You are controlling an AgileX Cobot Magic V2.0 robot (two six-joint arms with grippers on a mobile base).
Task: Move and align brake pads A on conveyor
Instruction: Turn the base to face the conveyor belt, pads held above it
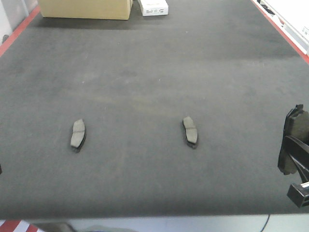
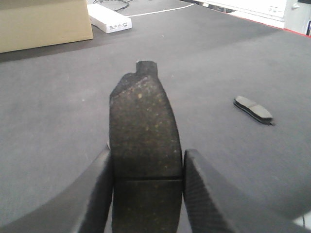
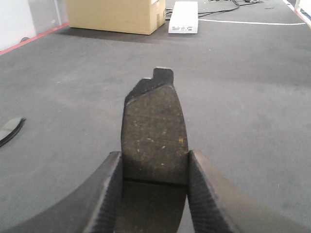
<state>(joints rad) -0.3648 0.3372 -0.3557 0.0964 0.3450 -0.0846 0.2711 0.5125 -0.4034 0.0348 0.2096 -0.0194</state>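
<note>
Grey conveyor (image 1: 154, 72): two pads flat; wrist views only show both grippers' fingers (image 2: 92, 194) pinching pads.

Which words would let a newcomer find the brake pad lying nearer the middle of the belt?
Start with the wide dark grey belt. Two small grey pads lie flat on its near half. Choose the right-hand pad, left of the right gripper at the edge; the other pad lies further left.

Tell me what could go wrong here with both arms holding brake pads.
Each gripper, left and right, pinches its held pad only near the middle, so it could pivot or slip when set down. The two pads lying on the conveyor, left and right, already sit at slightly different angles, so alignment may drift further.
</note>
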